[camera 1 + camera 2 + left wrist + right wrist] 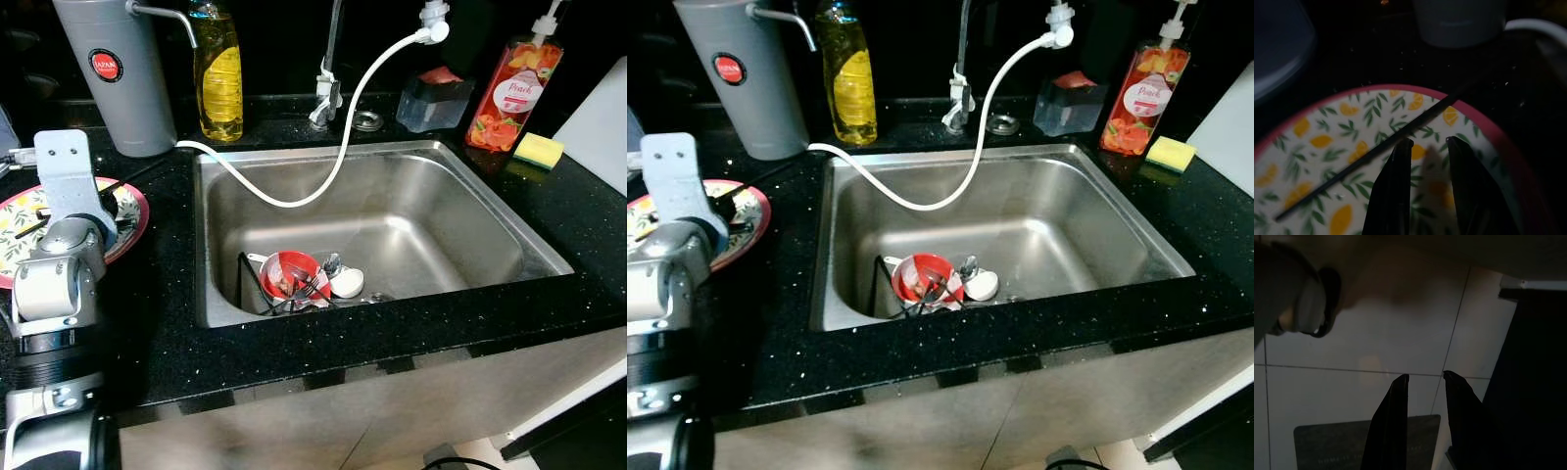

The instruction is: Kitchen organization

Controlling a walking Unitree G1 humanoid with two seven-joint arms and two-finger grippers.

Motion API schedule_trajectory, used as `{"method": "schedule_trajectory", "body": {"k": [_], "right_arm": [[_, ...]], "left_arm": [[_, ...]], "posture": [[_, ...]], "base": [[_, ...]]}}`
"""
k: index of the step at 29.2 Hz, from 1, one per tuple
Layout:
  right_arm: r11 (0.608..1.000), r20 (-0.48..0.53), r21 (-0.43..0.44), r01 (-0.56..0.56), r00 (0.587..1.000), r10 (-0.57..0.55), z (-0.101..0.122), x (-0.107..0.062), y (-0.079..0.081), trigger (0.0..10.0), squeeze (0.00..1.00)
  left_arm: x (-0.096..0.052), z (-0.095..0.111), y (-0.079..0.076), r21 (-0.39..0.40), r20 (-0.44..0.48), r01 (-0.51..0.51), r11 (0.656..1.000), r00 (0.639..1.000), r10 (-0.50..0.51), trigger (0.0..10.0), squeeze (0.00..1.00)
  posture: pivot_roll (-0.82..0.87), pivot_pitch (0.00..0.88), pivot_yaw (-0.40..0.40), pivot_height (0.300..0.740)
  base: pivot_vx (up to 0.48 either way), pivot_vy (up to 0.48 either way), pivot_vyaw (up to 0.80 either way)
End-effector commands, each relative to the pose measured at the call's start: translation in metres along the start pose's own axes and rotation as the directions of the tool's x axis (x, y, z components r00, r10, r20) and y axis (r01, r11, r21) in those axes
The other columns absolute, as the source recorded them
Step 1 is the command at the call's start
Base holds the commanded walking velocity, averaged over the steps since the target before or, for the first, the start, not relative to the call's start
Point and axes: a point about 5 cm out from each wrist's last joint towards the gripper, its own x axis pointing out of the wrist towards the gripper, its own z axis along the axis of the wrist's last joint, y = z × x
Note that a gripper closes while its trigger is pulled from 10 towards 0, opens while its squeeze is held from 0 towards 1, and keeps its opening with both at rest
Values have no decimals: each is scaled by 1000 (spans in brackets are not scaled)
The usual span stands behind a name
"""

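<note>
Dishes (pixel 299 276) lie heaped at the lower left of the steel sink (pixel 460 220) in the eye views, the left wrist view shows the left gripper (pixel 1427 143) parted narrowly over a chopstick (pixel 1371 152) on the lemon-patterned plate (pixel 1327 142), and the right wrist view shows the right gripper (pixel 1425 376) slightly parted above floor tiles (pixel 1376 333).

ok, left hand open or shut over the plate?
Open. The left hand hovers over the lemon-patterned plate with a gap between its fingers, holding nothing; a thin black stick lies on the plate.
</note>
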Motion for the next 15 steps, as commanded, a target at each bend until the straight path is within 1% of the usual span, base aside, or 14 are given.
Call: {"method": "schedule_trajectory", "body": {"k": [1, 2, 3, 4, 5, 6, 7, 10, 11, 12, 13, 14, 15], "right_arm": [[1000, -8, 4, -10, 1000, 10, -2, 0, 4, 10000, 0], [1000, -4, 4, -12, 1000, 12, 0, 0, 6, 10000, 0], [1000, -4, 4, -12, 1000, 12, 0, 0, 6, 10000, 0], [1000, -1, 8, -10, 1000, 10, 1, 0, 6, 10000, 0], [1000, -1, 8, -10, 1000, 10, 1, 0, 6, 10000, 0], [1000, -1, 8, -10, 1000, 10, 1, 0, 7, 10000, 0], [1000, -4, 6, -10, 1000, 10, 0, 0, 6, 10000, 0], [1000, -9, 4, -11, 1000, 11, 0, 0, 5, 10000, 0], [1000, -8, 5, -10, 1000, 10, 0, 0, 5, 10000, 0], [1000, -8, 5, -10, 1000, 10, 0, 0, 5, 10000, 0], [1000, -4, 13, -6, 1000, 6, 0, 0, 4, 10000, 0], [1000, -4, 13, -6, 1000, 6, 0, 0, 4, 10000, 0], [1000, 0, 15, -5, 1000, 5, 1, 0, 4, 10000, 0]], "left_arm": [[3, -8, 5, 82, -28, -20, 996, 999, 23, 10000, 0], [5, -10, 11, 137, -36, -44, 990, 998, 49, 10000, 0], [5, -10, 11, 137, -36, -44, 990, 998, 49, 10000, 0], [6, -12, 16, 190, -40, -65, 980, 996, 74, 10000, 0], [6, -12, 16, 190, -40, -65, 980, 996, 74, 10000, 0], [7, -13, 22, 266, -35, -80, 961, 995, 92, 10000, 0], [9, -15, 26, 319, -37, -91, 943, 993, 108, 10000, 0], [15, -17, 35, 403, -53, -104, 909, 989, 137, 10000, 0], [17, -17, 35, 425, -56, -104, 899, 988, 141, 10000, 0], [17, -17, 35, 425, -56, -104, 899, 988, 141, 10000, 0], [21, -18, 34, 492, -62, -88, 866, 989, 136, 10000, 0], [21, -18, 34, 492, -62, -88, 866, 989, 136, 10000, 0], [23, -19, 34, 519, -65, -79, 851, 989, 131, 10000, 0]], "posture": [[94, 0, -34, 740], [89, 0, -32, 740], [89, 0, -32, 740], [92, 0, -32, 740], [92, 0, -32, 740], [97, 0, -37, 740], [99, 0, -38, 740], [95, 0, -32, 740], [95, 0, -32, 740], [95, 0, -32, 740], [87, 0, -30, 740], [87, 0, -30, 740], [87, 0, -32, 740]], "base": [[0, 0, 0], [0, 0, 0], [0, 0, 0], [0, 0, 0], [0, 0, 0], [0, 0, 0], [0, 0, 0], [0, 0, 0], [0, 0, 0], [0, 0, 0], [0, 0, 0], [0, 0, 0], [0, 0, 0]]}}
